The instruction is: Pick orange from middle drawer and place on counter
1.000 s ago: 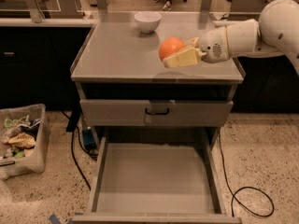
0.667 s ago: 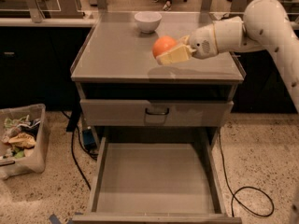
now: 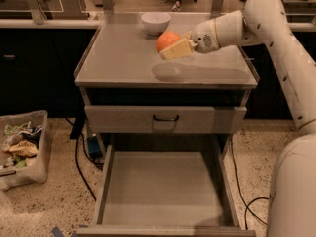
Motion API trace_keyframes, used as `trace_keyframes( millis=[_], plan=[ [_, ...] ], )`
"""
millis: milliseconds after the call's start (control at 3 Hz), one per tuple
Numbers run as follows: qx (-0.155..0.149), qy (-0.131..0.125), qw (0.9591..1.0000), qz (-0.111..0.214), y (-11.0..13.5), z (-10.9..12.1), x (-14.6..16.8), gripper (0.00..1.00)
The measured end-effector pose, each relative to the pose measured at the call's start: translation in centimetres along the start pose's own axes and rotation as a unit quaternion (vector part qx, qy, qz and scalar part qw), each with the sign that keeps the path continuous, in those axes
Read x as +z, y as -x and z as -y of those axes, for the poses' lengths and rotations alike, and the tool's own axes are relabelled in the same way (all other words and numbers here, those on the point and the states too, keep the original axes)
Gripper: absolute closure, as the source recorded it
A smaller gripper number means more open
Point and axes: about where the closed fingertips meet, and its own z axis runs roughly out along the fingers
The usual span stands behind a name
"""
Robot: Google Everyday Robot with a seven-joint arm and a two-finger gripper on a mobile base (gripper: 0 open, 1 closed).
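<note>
Orange [image 3: 165, 37] was gripped by the gripper [image 3: 170, 46] over the counter [image 3: 123, 58], near the bowl [image 3: 155, 21]. The drawer [image 3: 163, 191] was seen open and bare, so only the putting down was judged left.

Hand [image 3: 173, 48] over the counter's [image 3: 123, 58] back right, clamped on the orange [image 3: 166, 39], white bowl [image 3: 155, 22] close behind-left, possibly touching the fruit, open grey top to left and front, low rims along both sides, middle drawer [image 3: 163, 191] standing open below, floor unobstructed
</note>
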Motion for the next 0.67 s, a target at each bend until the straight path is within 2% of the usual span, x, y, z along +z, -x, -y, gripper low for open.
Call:
trace_keyframes(
  millis=[333,667],
  plan=[
    [0.008,-0.001,0.9999,-0.011,-0.8,0.6,0.7,1.00],
    [0.033,-0.012,0.9988,-0.034,-3.2,2.8,2.0,1.00]
  ],
)
